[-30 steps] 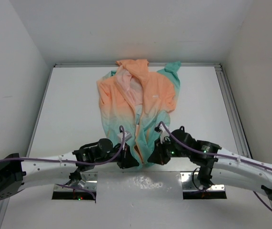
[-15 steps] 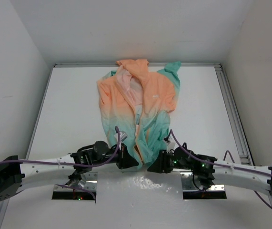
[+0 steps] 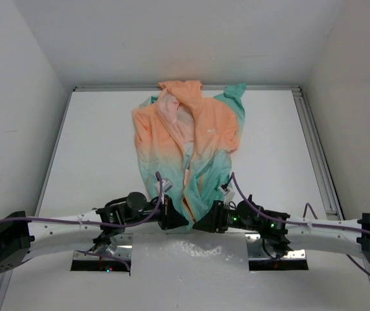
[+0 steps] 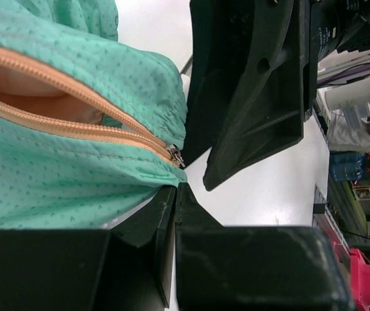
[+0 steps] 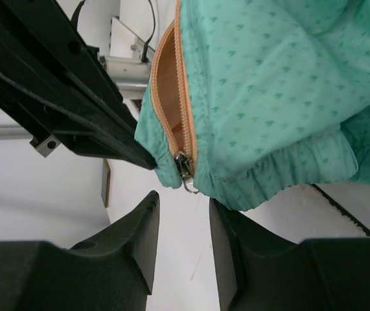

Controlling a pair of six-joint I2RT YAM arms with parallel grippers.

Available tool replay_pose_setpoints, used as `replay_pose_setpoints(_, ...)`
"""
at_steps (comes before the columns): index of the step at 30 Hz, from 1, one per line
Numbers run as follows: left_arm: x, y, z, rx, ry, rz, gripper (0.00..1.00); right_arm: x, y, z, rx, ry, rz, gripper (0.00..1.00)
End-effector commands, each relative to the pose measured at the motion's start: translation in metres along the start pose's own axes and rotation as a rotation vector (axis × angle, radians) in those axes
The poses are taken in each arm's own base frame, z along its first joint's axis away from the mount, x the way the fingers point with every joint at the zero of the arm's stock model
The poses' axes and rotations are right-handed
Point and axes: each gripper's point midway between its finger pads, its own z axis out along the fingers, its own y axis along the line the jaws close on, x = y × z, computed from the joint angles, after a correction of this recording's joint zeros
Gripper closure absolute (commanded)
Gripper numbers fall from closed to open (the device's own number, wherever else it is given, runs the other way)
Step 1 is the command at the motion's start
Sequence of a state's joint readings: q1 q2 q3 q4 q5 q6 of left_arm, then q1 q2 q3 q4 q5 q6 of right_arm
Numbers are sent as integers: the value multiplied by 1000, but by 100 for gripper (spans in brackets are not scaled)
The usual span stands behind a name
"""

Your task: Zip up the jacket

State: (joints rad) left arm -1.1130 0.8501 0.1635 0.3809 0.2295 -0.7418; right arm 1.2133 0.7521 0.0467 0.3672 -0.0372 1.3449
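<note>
Since a second before, the right gripper (image 3: 199, 225) had pulled back off the teal cloth and slid left along the near edge of the table (image 3: 100, 149), and its jaws had parted; the left gripper (image 3: 177, 221) had kept its place. In the right wrist view we saw the right gripper (image 5: 183, 202) moderately open and holding nothing, with the metal slider (image 5: 185, 166) hanging just above the gap. The left gripper (image 4: 175, 192) was fully closed, its tips touching the hem, but we could not tell whether any cloth was pinched. The jacket (image 3: 201, 139) lay on the table with its hood toward the far wall, peach-orange above fading to mint-teal at the hem nearest the arms. Its front lay open, showing pale pink lining, and the orange zipper teeth met only at the slider (image 4: 175, 155) by the hem
</note>
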Motion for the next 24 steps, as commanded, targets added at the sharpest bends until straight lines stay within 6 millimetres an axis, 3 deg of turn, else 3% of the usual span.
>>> replay_pose_setpoints(1, -8, -16, -1, 66, -30, 17, 100, -12, 12, 3, -38, -61, 4, 64)
replay_pose_setpoints(13, -5, -17, -1, 78, -20, 17, 100, -18, 7, 5, -16, -97, -4, 72)
replay_pose_setpoints(24, -3, -13, 0, 62, -11, 22, 100, -18, 12, 4, -20, -87, 7, 90)
